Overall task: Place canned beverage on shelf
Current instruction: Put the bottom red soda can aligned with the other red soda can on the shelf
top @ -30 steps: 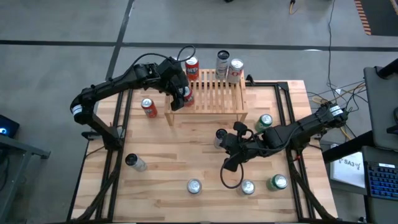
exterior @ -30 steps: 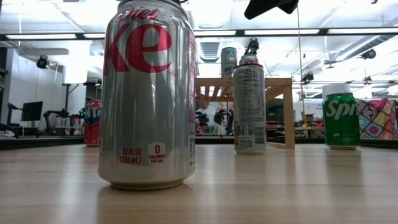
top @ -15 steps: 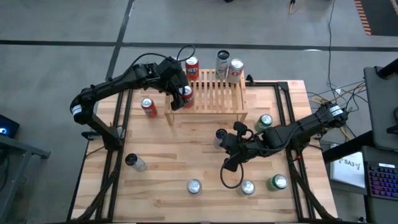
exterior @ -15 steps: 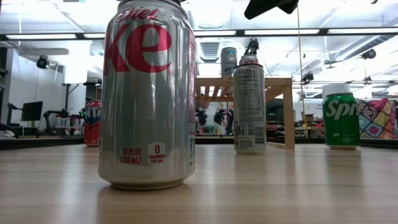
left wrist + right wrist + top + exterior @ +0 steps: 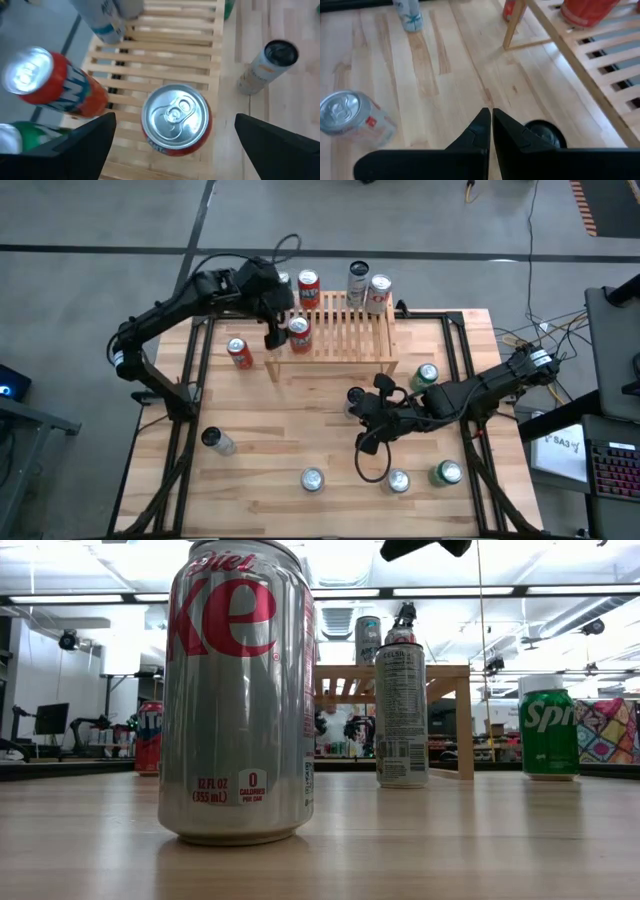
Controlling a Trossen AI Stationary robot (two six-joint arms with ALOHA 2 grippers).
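The shelf (image 5: 345,330) stands at the table's far middle. A red can (image 5: 298,332) stands upright on the slats at its left end, its silver top (image 5: 176,114) showing in the left wrist view. My left gripper (image 5: 278,328) hangs open above and to the left of that can, its fingers (image 5: 80,145) wide apart on either side and touching nothing. Four more cans (image 5: 358,280) stand along the shelf's far edge. My right gripper (image 5: 491,125) is shut over the table's middle (image 5: 367,435), beside a dark-topped slim can (image 5: 355,400).
A red can (image 5: 238,352) stands left of the shelf and a green one (image 5: 427,375) to its right. Near the front edge stand a slim can (image 5: 218,442), two silver cans (image 5: 312,479) and a green can (image 5: 447,472). A cable loop (image 5: 375,468) hangs below my right arm.
My left gripper has drawn off the red can, rising almost straight up. The can stays upright on the shelf's left end, its top now uncovered.
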